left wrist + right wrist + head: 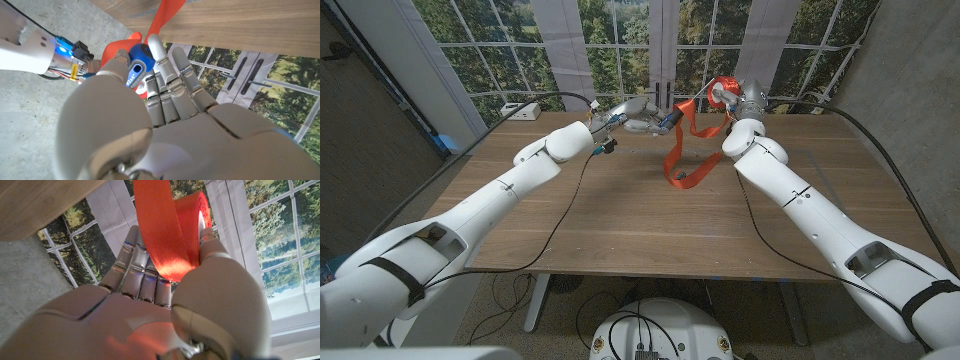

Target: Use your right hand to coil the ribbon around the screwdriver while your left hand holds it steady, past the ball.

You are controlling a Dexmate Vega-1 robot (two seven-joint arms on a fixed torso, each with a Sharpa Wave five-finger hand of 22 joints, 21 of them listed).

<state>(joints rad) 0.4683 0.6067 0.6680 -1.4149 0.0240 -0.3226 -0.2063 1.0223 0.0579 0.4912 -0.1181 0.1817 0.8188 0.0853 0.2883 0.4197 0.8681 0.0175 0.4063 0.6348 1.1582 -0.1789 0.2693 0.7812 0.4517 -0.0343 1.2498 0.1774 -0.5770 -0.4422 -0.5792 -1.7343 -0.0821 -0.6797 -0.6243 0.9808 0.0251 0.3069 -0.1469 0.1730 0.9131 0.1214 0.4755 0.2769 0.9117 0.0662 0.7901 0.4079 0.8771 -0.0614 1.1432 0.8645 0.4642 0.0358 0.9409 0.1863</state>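
Over the table's far edge my left hand (632, 113) grips a screwdriver (667, 119) with a blue handle, held roughly level and pointing toward my right hand (745, 100). The right hand holds a roll of red ribbon (723, 88) just right of the screwdriver. From there a loose length of ribbon (682, 160) hangs down and folds onto the table. In the left wrist view my left hand (165, 115) wraps the blue handle (137, 65), with ribbon (167, 12) beyond it. In the right wrist view my right hand (150, 300) grips the ribbon roll (175, 230).
The wooden table (620, 210) spreads out in front of both hands. A black cable (570, 190) trails across its left half and another (880, 150) runs along the right arm. A large window stands behind the table, with grey walls at both sides.
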